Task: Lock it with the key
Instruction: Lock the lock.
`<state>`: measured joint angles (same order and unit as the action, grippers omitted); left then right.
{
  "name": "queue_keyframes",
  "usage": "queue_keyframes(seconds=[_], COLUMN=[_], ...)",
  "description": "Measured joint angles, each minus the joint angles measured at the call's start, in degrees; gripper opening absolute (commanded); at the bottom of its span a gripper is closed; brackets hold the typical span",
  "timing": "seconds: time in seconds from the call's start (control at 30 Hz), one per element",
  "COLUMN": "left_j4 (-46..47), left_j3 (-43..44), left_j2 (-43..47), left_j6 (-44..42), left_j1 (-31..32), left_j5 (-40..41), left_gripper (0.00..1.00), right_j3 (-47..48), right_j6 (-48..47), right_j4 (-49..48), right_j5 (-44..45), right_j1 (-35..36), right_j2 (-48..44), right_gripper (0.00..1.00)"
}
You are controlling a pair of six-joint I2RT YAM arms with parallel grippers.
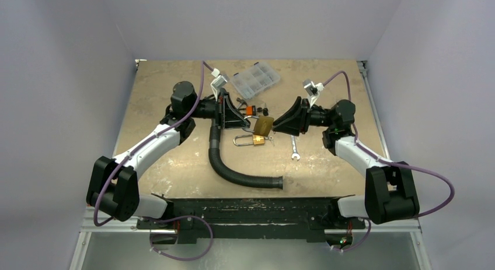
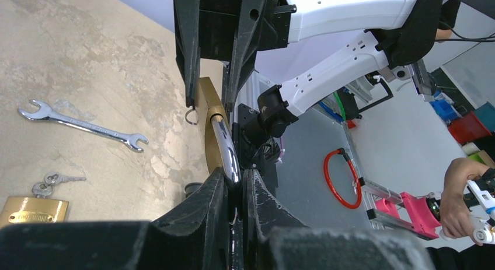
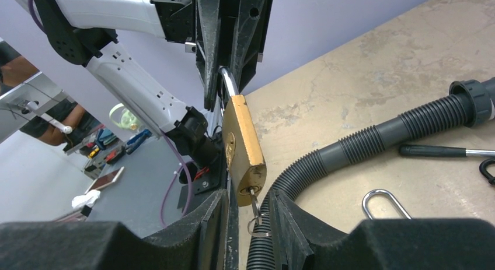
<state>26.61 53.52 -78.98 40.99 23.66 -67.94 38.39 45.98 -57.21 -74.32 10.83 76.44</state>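
Observation:
A brass padlock hangs in the air between my two grippers; it also shows in the top view. My left gripper is shut on its chrome shackle and holds it up. A small key with a ring sits in the keyhole at the lock's bottom end. My right gripper is open, its fingers on either side of the key with a gap on both sides. In the top view the left gripper and right gripper face each other across the lock.
A second brass padlock with keys lies on the table below. A black corrugated hose curves at the front. A wrench lies to the right, and a clear parts box stands at the back.

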Motion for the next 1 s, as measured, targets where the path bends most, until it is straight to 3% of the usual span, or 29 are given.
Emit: queue_keyframes(seconds=[0.1, 0.27, 0.47, 1.0], left_j4=[0.59, 0.87, 1.01, 1.16], left_j3=[0.0, 0.0, 0.0, 0.0], left_j2=[0.0, 0.0, 0.0, 0.0], left_j6=[0.04, 0.17, 0.22, -0.04], left_j1=[0.04, 0.04, 0.04, -2.47], left_j5=[-0.04, -0.02, -0.02, 0.37], left_gripper=[0.0, 0.0, 0.0, 0.0], right_j3=[0.0, 0.0, -0.02, -4.31], right_j6=[-0.61, -3.19, -3.04, 2.89], right_j4=[0.76, 3.3, 3.04, -4.11], right_j5=[0.0, 0.15, -0.24, -1.84], right_j1=[0.0, 0.0, 0.0, -5.7], right_j2=[0.02, 0.02, 0.0, 0.0], right_gripper=[0.46, 0.18, 0.0, 0.0])
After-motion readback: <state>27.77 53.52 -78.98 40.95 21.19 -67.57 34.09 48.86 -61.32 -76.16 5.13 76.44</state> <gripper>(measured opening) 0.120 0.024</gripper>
